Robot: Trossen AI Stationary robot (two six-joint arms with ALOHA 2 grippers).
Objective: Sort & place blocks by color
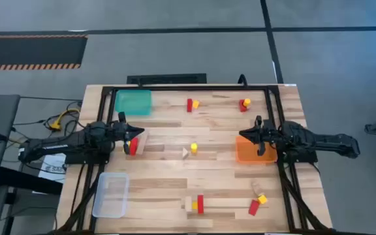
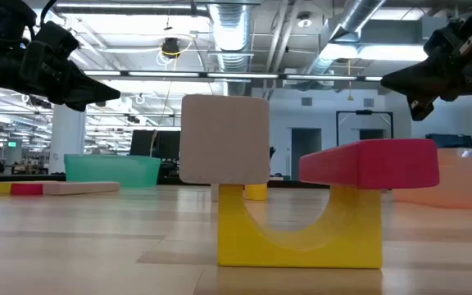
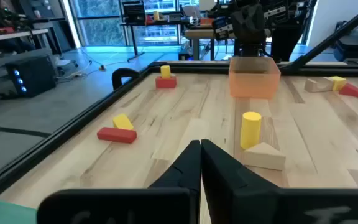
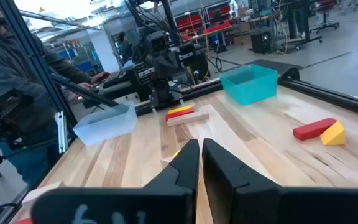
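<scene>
left hand [image 1: 138, 137] clenched, empty, raised over blocks [image 1: 134, 145] | right hand [image 1: 245, 136] clenched, empty, above orange tray [image 1: 248, 154]

Both tools [image 3: 201, 163] [image 4: 200, 163] shut, raised.

Blocks [image 1: 193, 149] mid-table, between left tray [image 1: 133, 102] and right tray [image 1: 248, 151].
</scene>
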